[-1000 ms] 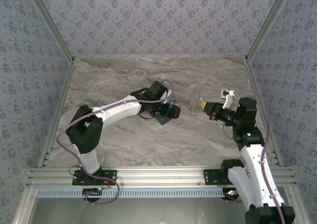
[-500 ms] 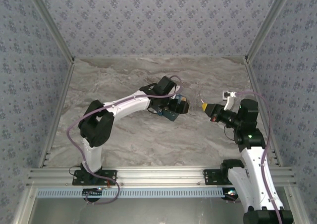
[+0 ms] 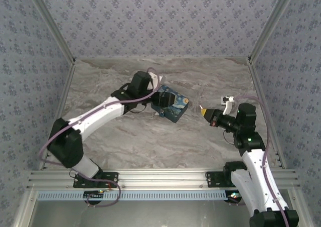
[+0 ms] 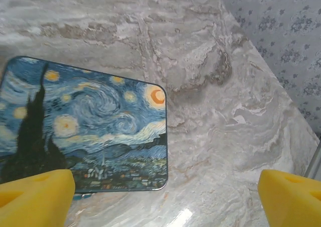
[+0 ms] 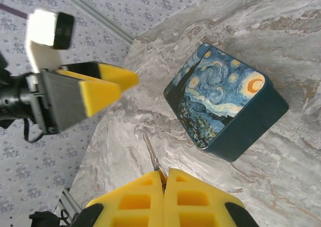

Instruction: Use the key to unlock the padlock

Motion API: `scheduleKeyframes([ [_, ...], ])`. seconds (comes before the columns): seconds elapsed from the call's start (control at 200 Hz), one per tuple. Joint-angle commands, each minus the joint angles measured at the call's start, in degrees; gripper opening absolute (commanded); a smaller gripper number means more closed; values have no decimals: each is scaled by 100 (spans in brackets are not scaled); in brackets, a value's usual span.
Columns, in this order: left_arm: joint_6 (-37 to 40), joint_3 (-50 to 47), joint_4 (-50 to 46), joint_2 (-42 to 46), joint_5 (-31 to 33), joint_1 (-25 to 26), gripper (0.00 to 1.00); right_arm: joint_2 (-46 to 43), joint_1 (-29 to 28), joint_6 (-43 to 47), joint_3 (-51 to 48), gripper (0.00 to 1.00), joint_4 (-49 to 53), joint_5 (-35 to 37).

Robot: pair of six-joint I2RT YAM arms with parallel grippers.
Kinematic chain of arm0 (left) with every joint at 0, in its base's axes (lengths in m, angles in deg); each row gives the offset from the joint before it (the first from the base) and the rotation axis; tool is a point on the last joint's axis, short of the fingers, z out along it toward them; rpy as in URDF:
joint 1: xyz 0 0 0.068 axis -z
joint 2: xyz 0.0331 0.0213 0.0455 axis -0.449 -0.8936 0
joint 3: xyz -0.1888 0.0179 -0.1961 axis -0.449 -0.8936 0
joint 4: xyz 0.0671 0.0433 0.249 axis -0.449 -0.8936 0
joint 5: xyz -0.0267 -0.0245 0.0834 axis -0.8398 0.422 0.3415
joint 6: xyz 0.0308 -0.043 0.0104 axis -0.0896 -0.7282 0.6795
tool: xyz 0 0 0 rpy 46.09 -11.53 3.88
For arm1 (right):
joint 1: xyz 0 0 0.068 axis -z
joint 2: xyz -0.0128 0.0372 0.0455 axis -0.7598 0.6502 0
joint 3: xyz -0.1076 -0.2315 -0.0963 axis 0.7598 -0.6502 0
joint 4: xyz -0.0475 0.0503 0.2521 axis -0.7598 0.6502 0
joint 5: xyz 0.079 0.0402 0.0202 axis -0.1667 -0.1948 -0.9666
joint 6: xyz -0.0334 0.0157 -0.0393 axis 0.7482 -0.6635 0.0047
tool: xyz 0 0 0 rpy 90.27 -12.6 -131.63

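A dark blue box [image 3: 173, 105] with a Starry Night lid sits closed on the marble table [image 3: 150, 136]. My left gripper [image 3: 156, 97] hovers above the left part of it, open, its yellow fingers [image 4: 35, 197] spread wide with nothing between them. The lid [image 4: 85, 119] lies below that gripper. My right gripper [image 5: 164, 176] is shut on a thin metal key [image 5: 150, 154], whose blade points forward past the box [image 5: 225, 104] toward the left gripper [image 5: 125, 84]. From above, the right gripper [image 3: 204, 111] is to the right of the box, a short gap away.
Patterned walls and metal frame posts [image 3: 261, 36] close in the table on three sides. An aluminium rail [image 3: 160, 178] runs along the near edge. Bare marble stretches in front of the box and to the far left.
My left arm has risen higher over the box, which is now less hidden from above. My right gripper has stayed nearly still with the key.
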Motion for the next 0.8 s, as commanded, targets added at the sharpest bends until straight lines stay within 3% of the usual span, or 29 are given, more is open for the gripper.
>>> scheduleKeyframes([
  [0.0, 280, -566, 340, 321, 96, -12, 94, -18, -340, -305, -185, 0, -536, 349],
  [0.315, 53, -2299, 1689, 1026, 31, -64, 93, 177, -1399, -550, -481, 0, -1044, 1182],
  [0.53, 404, -2818, 2379, 792, -17, -119, 92, 450, -1502, -759, -555, 0, -1416, 1410],
  [0.794, 527, -3056, 3278, 119, -364, -249, 89, 1569, -1527, -510, -277, 0, -1892, 1231],
])
